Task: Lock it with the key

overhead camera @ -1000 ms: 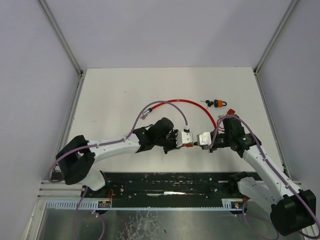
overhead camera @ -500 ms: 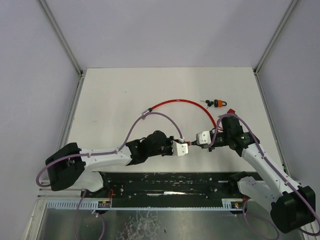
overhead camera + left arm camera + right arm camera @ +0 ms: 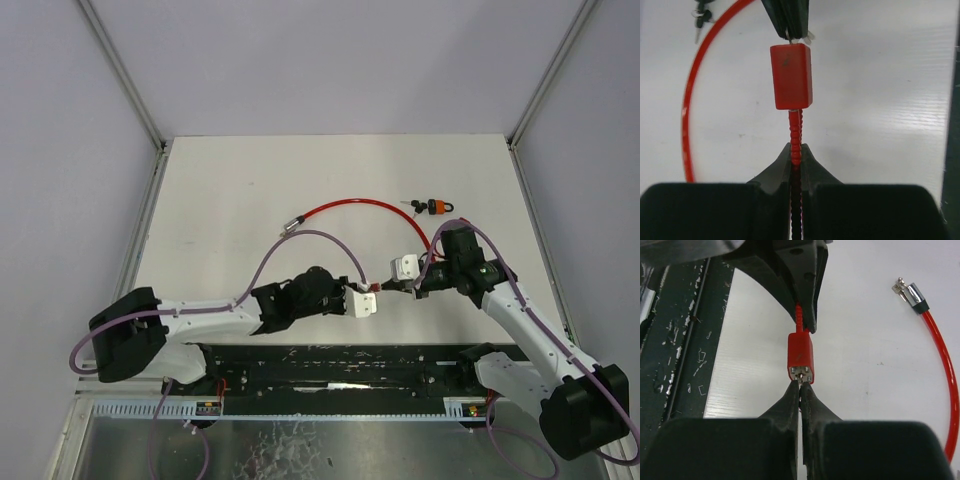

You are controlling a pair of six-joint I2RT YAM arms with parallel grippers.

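A red cable lock has its block-shaped lock body (image 3: 379,289) (image 3: 791,75) (image 3: 800,357) held well above the table between both grippers. My left gripper (image 3: 371,294) (image 3: 795,150) is shut on the ribbed red neck of the cable (image 3: 350,203) right behind the body. Opposite it, my right gripper (image 3: 389,285) (image 3: 800,385) is shut, its tips against the metal keyhole face. Only a sliver of the key shows there. The cable's metal free end (image 3: 291,225) (image 3: 910,292) lies loose on the table.
A small orange padlock (image 3: 437,207) with black keys (image 3: 701,15) beside it lies at the back right, just past the cable loop. The dark rail (image 3: 340,365) (image 3: 675,340) runs along the near edge, below both grippers.
The left arm has turned at the wrist, its gripper staying at about the same height. The right wrist has turned and shifted slightly away. Both grippers stay shut on the lock.
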